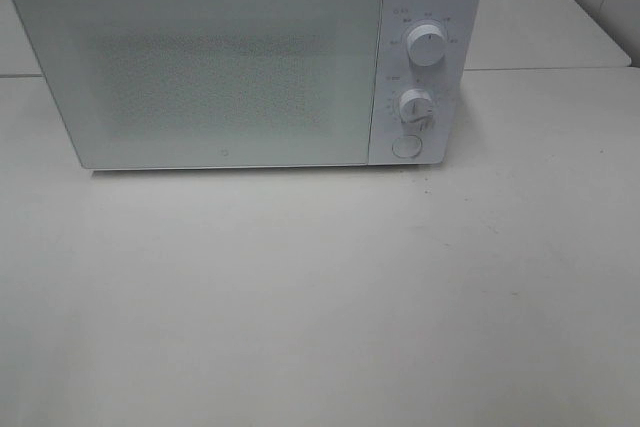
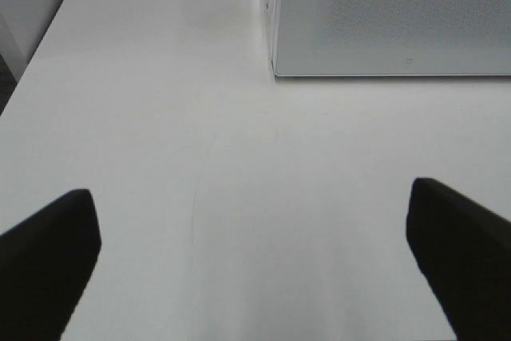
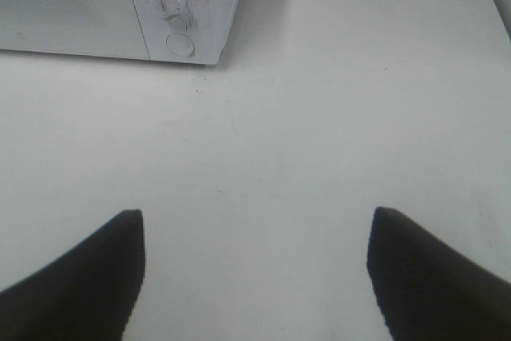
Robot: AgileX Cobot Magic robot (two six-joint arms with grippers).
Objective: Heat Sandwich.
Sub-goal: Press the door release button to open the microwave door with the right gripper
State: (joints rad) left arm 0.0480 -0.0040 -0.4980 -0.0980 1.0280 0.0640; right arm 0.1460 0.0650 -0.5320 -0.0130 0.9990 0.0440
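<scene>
Left gripper [image 2: 251, 197] and right gripper [image 3: 257, 217]: jaws apart, nothing between; microwave [image 1: 200, 67] ahead, shut; sandwich unseen, so presumably parked ready.

The microwave [image 1: 240, 62] interior is hidden; its dial markings [image 1: 428, 17] are unreadable.

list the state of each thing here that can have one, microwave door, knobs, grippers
microwave door: shut
upper knob: setting too small to read
lower knob: setting too small to read
left gripper: open, holding nothing
right gripper: open, holding nothing
sandwich: not in view
</scene>
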